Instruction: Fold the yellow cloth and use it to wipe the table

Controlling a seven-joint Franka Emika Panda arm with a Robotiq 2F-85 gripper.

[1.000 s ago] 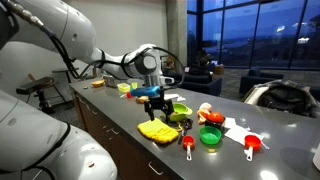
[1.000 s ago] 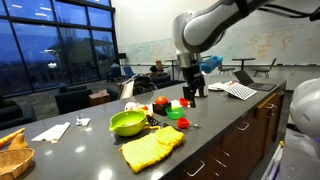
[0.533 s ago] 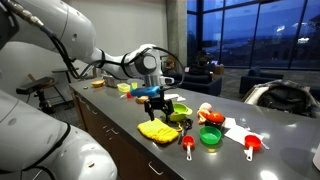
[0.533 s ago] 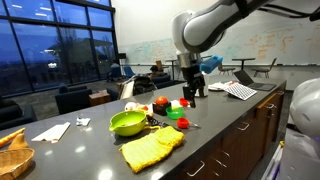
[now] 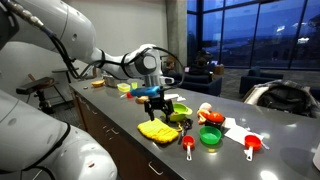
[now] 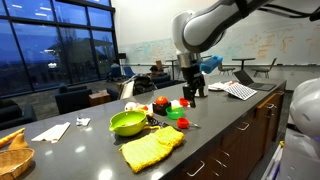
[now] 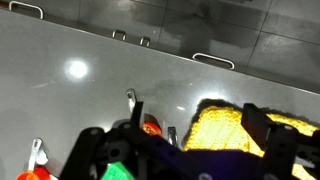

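Quick count of what's on the table [image 6: 235,112]: one yellow cloth [image 6: 152,148], one yellow-green bowl [image 6: 127,123], one small green cup [image 5: 210,136], and two red scoops with handles [image 5: 187,143] [image 5: 251,144]. There's also at least one more red piece [image 5: 213,117] further back that I can't make out. Add one white paper sheet [image 6: 50,131] off to the side and one basket-looking thing [image 6: 12,150] at the far end. One arm, one gripper [image 6: 194,92].

The cloth lies spread out and a bit rumpled on the glossy dark top, close to the front edge and just beside the bowl. It's not folded. The wrist view catches it too, bottom right, as a knobbly yellow patch.

The gripper hangs above the counter and points down, over the clutter of small red and green things in an exterior view. It isn't touching the cloth. Its jaws stand wide apart: in the wrist view the two dark fingers [image 7: 88,150] sit far out at either side, with only tabletop, cloth and small items showing between them. Nothing is gripped.

Versus the frames from half a second and a second back, I honestly can't spot a difference. The arm pose is the same, the cloth has the same outline, and every item sits in the same spot in both exterior views.
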